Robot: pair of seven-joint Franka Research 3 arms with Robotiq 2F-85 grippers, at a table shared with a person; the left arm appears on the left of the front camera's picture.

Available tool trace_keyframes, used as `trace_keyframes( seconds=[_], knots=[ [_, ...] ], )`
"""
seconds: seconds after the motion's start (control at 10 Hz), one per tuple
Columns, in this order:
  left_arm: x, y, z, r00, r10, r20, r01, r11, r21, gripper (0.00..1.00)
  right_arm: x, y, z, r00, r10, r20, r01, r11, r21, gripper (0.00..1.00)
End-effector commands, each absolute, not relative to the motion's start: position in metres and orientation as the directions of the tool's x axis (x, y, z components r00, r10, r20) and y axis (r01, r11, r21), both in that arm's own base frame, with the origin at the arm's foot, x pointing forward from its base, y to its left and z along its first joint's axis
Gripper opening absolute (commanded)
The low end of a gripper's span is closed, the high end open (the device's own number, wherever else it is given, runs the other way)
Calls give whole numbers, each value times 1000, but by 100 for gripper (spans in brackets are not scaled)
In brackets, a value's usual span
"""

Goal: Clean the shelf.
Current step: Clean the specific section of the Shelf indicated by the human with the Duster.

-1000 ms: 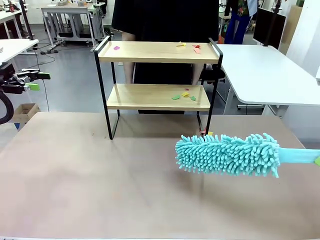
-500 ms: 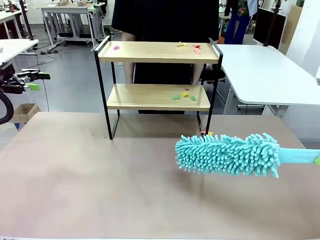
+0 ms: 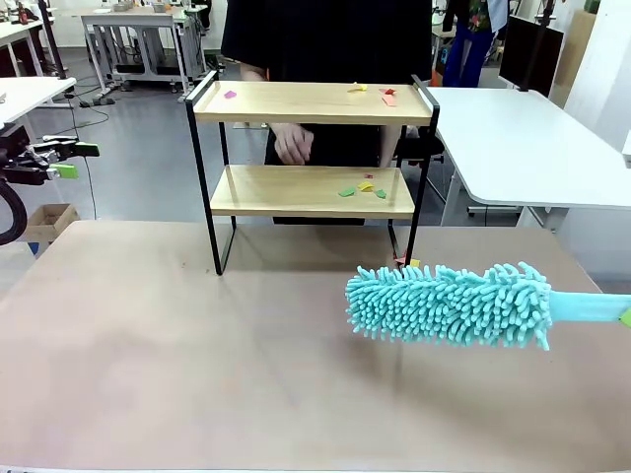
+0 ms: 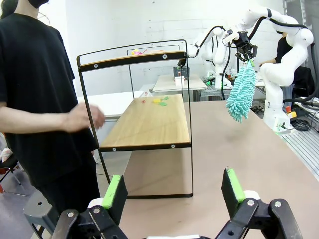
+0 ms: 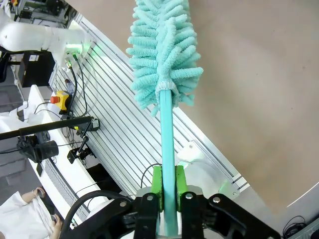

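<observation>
The shelf (image 3: 311, 103) stands at the table's far side, two wooden boards in a black frame; it also stands in the left wrist view (image 4: 149, 122). Small coloured scraps (image 3: 385, 97) lie on the top board and more scraps (image 3: 361, 188) on the lower one. My right gripper (image 5: 168, 184) is shut on the handle of a teal fluffy duster (image 5: 164, 55), which hangs over the table's right part (image 3: 449, 304), well short of the shelf. My left gripper (image 4: 172, 191) stands open with nothing between its pads, off the table's left edge (image 3: 61, 160).
A person in black stands behind the shelf, one hand (image 3: 293, 144) between the two boards. The brown table (image 3: 197, 365) lies in front. A white table (image 3: 523, 148) stands at the right.
The person's hand has come into sight behind the shelf, between the boards. Both arms and the duster have held still.
</observation>
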State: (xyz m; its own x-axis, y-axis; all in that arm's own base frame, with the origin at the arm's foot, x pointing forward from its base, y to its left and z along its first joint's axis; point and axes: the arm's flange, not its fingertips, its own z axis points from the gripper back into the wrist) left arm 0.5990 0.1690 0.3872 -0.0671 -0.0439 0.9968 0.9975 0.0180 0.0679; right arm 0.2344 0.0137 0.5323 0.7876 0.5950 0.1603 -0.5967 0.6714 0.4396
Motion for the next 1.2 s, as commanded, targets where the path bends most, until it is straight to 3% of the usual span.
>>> trace_keyframes(
  seconds=[0.0, 1.1],
  knots=[
    [598, 169, 389, -76, -47, 996, 997, 15, 77, 100, 235, 13, 538, 786, 595, 166, -598, 665, 447, 13],
    [598, 169, 389, -76, -47, 996, 997, 15, 77, 100, 235, 13, 538, 786, 595, 166, -598, 665, 447, 13]
  ],
)
